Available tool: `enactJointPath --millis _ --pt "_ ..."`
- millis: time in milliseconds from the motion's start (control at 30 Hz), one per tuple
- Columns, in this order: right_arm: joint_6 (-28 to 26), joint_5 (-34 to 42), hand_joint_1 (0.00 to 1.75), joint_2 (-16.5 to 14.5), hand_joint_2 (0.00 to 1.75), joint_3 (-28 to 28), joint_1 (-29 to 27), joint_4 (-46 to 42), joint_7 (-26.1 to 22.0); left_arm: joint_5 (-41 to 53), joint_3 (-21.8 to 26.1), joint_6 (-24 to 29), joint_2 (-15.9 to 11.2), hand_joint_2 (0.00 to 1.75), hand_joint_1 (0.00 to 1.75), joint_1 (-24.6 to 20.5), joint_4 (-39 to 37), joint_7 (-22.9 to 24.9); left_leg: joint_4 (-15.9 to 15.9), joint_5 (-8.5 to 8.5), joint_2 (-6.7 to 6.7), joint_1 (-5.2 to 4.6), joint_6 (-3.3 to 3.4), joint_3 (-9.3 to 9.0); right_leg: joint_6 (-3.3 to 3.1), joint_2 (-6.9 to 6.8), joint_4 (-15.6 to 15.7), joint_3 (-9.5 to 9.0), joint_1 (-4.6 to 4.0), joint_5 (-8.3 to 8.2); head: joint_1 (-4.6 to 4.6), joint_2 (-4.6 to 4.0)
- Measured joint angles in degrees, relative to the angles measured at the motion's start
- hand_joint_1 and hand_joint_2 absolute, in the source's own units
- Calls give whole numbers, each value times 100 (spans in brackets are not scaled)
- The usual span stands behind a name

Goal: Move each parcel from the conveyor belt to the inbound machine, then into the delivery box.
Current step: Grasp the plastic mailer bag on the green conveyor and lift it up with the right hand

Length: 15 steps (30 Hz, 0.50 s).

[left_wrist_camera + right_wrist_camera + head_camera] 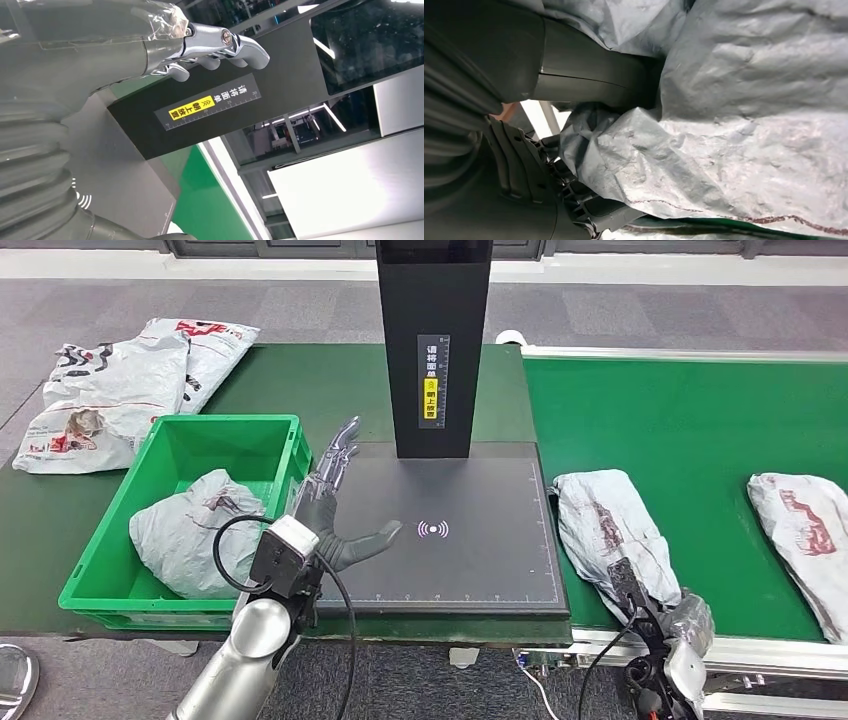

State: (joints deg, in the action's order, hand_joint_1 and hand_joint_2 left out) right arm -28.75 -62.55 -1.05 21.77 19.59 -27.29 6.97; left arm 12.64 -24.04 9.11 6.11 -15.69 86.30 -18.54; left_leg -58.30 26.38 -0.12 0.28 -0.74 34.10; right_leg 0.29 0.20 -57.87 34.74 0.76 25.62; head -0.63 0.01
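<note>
Two robot hands work around the black inbound machine (455,540). Nearest, right of it, the right robot hand (589,95) grips a grey parcel (612,532) on the green conveyor belt (690,430). The left robot hand (335,510) hovers empty over the machine's left edge, fingers spread. Left of the machine, a green delivery box (250,435) holds another parcel (190,530).
</note>
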Motion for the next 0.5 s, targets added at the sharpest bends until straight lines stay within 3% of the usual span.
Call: enactJointPath --millis 333,500 --pt "-63 284 175 -152 175 0 -67 -442 -453 68 0 79 -16 175 0 66 103 1 0 0 -6 0 0 4 0 -7 0 0 2 0 0 1" --pt "-471 916 175 -356 175 -86 -280 -1333 -1289 92 0 104 -16 175 0 78 104 1 0 0 -5 -1 0 5 0 -7 0 0 2 0 0 1"
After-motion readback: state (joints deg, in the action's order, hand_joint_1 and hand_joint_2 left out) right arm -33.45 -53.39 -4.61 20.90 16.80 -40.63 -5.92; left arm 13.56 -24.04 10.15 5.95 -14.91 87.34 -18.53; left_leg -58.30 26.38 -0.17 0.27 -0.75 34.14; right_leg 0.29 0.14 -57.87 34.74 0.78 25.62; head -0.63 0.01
